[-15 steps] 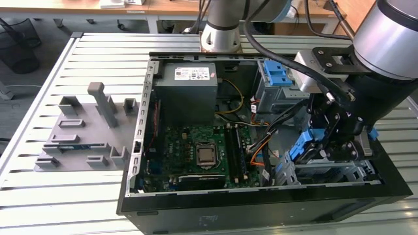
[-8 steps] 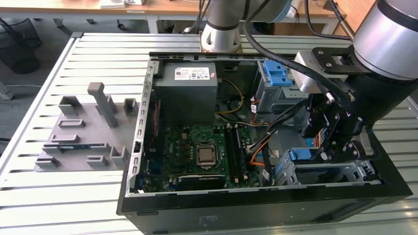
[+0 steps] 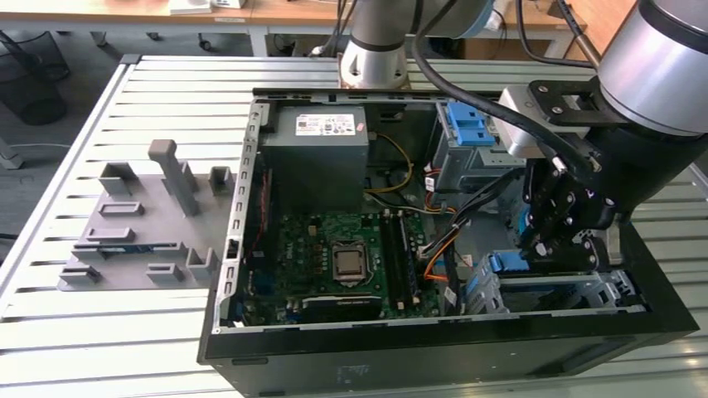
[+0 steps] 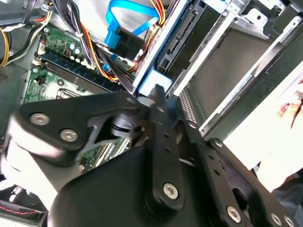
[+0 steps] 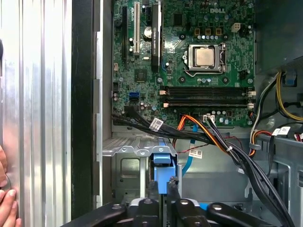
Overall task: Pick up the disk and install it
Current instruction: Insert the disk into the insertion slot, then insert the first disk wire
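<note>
The gripper [image 3: 550, 259] reaches into the computer case [image 3: 443, 356], at three o'clock from the motherboard [image 3: 343, 257] in the exterior view. Its claw is narrow, pinching the blue carrier of the disk [image 5: 161, 163], which sits in the drive cage [image 5: 128, 172].

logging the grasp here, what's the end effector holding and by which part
The end effector pinches the disk by the blue tab of its carrier bracket.

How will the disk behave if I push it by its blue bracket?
The disk should move as one stiff block, likely heavy for its size. Its blue plastic bracket, held in the gripper, might flex slightly. The metal cage alongside should limit tipping.
</note>
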`<state>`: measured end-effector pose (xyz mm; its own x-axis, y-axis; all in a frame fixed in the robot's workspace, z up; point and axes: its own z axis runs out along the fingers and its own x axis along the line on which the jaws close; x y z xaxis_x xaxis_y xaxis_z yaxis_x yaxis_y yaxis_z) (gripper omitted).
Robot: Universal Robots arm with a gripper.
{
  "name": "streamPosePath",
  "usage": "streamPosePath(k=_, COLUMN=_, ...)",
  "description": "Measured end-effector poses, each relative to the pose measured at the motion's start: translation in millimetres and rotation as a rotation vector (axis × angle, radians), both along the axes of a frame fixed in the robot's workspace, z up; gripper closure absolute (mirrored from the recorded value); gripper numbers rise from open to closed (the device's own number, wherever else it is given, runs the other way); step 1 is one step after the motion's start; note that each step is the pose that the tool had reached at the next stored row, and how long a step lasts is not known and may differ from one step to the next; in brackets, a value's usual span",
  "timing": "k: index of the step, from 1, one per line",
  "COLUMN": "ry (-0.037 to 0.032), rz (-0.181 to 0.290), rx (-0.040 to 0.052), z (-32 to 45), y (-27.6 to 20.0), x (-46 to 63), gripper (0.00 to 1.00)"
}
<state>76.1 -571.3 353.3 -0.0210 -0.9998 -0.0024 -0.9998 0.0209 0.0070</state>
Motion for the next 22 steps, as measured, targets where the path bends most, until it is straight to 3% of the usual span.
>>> streamPosePath(k=2, ry=0.0, rz=0.0, rx=0.0, z=0.0, y=0.0, x=0.0, gripper=0.87)
streamPosePath(k=5, ry=0.0, rz=0.0, rx=0.0, z=-0.1, y=0.0, x=0.0, gripper=0.89)
streamPosePath(k=22, ry=-0.0001, rz=0.0, rx=0.0002, z=-0.9, y=-0.2, x=4.5, gripper=0.89)
